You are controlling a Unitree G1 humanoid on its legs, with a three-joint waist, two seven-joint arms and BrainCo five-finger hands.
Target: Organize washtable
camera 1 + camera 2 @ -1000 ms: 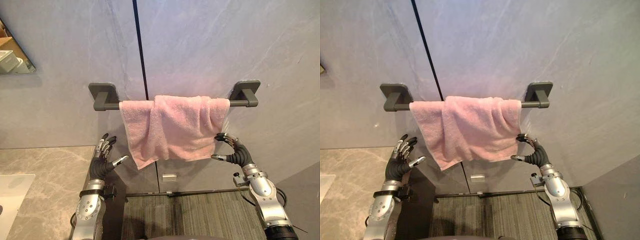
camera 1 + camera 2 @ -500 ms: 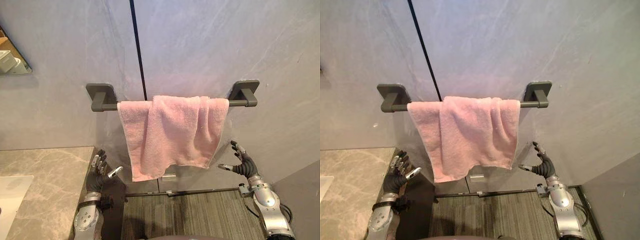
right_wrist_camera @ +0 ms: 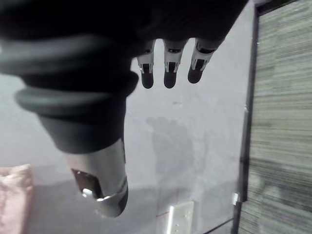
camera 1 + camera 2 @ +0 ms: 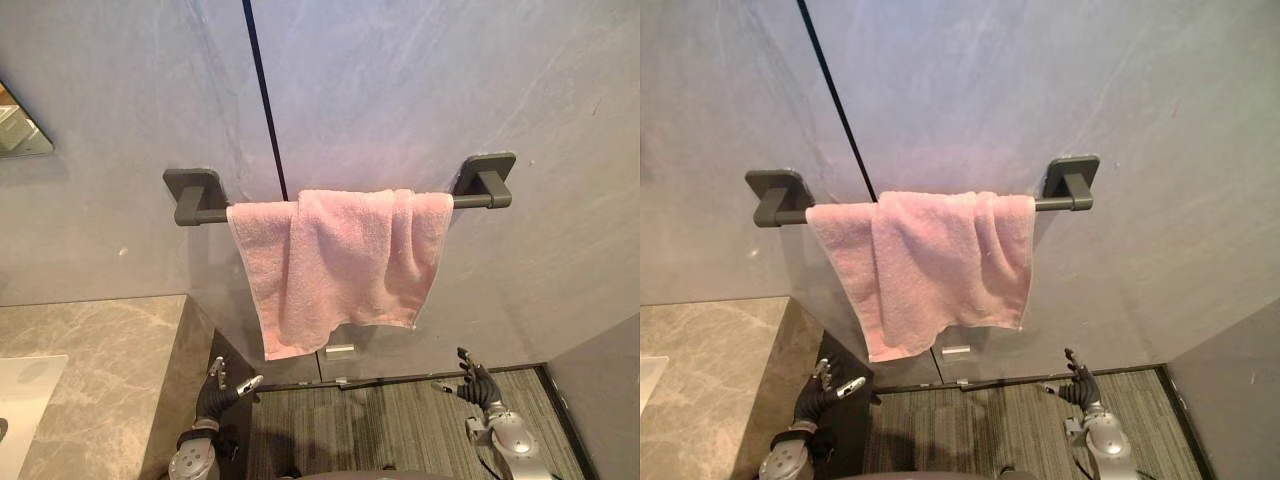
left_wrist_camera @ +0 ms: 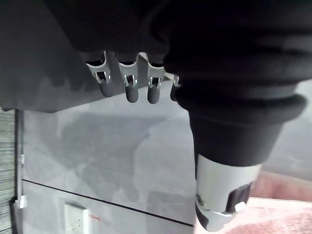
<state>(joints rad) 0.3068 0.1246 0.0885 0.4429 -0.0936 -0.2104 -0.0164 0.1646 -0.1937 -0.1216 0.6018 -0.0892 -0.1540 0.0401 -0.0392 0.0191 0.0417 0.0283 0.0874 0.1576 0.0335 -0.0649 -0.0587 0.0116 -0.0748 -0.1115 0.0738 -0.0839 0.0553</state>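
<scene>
I judge the towel step done: the pink towel [image 4: 340,265] hangs draped over the wall bar [image 4: 472,200], gathered toward its right end, with an uneven lower hem. My left hand [image 4: 222,388] and right hand [image 4: 477,383] sit low beneath it, well apart from the cloth, fingers loosely spread and holding nothing. The tabletop [image 4: 90,360] is cut off at the view's lower left edge, so I cannot tell what is left to tidy there.

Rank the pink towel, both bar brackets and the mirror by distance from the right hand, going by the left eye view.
1. pink towel: its lower corner hangs just above the right hand.
2. right bracket: higher, almost directly above the hand.
3. left bracket: same height, over on the robot's left.
4. mirror: at the far upper left edge.
</scene>
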